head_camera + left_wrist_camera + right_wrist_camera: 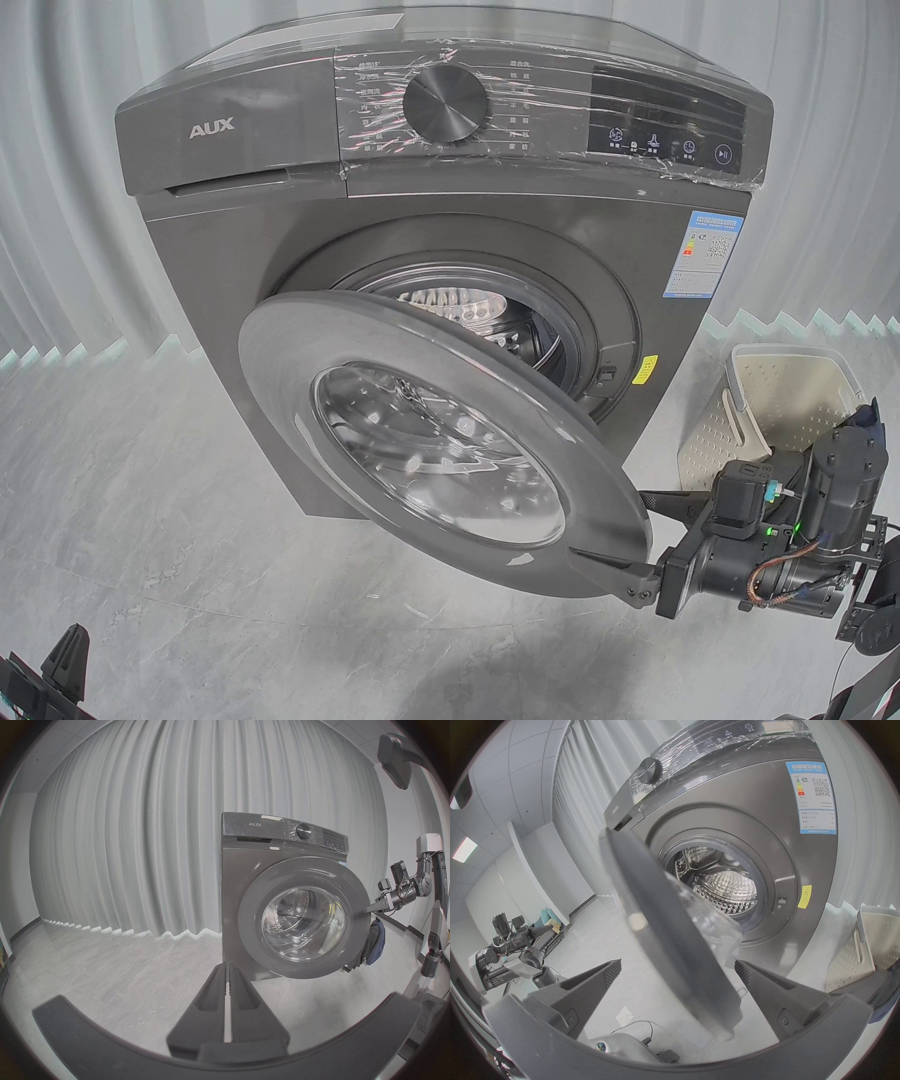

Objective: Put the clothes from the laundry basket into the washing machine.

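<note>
washer [234, 234] door [441, 441] open | right gripper [677, 966] spread astride door rim | left gripper [228, 996] pressed together | basket [797, 394] right of washer

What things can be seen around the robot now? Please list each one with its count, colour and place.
washing machine: 1, dark grey, centre, on the floor
door: 1, dark grey with a glass window, standing open
drum: 1, shiny steel, inside the opening
control dial: 1, dark grey, top panel
energy label: 1, blue and white, upper front corner
yellow sticker: 1, beside the opening
laundry basket: 1, cream, on the floor at the machine's right
clothes: count unclear, dark blue, at the basket
curtain: white, behind the machine
floor: light grey
right gripper: 1, black, open, straddling the door's edge
left gripper: 1, black, shut, away from the machine
</note>
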{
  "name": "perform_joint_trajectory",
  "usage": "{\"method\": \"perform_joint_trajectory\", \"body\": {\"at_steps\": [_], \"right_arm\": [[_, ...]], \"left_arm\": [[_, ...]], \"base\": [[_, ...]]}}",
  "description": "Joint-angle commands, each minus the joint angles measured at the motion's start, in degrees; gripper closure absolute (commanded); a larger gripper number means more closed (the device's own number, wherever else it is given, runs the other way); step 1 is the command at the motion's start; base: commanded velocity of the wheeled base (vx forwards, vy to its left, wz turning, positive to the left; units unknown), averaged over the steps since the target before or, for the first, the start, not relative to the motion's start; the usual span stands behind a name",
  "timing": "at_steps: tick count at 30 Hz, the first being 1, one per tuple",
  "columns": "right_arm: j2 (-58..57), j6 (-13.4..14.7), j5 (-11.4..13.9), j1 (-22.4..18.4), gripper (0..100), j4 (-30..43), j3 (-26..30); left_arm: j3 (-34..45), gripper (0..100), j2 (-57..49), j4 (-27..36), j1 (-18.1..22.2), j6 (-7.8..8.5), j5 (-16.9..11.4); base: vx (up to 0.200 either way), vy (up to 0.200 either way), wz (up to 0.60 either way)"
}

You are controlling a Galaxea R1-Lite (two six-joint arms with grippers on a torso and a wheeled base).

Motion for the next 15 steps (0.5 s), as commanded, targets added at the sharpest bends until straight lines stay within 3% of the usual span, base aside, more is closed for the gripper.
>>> {"method": "perform_joint_trajectory", "body": {"at_steps": [1,8,15], "right_arm": [[0.72,0.08,0.12,0.52,0,-0.02,0.14],[0.80,1.04,1.79,4.39,0,-0.46,1.02],[0.98,0.69,1.53,3.42,0,-2.57,0.41]], "left_arm": [[0.92,100,-1.04,0.02,0.00,0.02,0.05],[0.92,100,-1.04,0.02,0.00,0.02,-0.04],[0.92,100,-1.04,0.02,0.00,0.02,-0.04]], "base": [[0.000,0.000,0.00],[0.000,0.000,0.00],[0.000,0.000,0.00]]}}
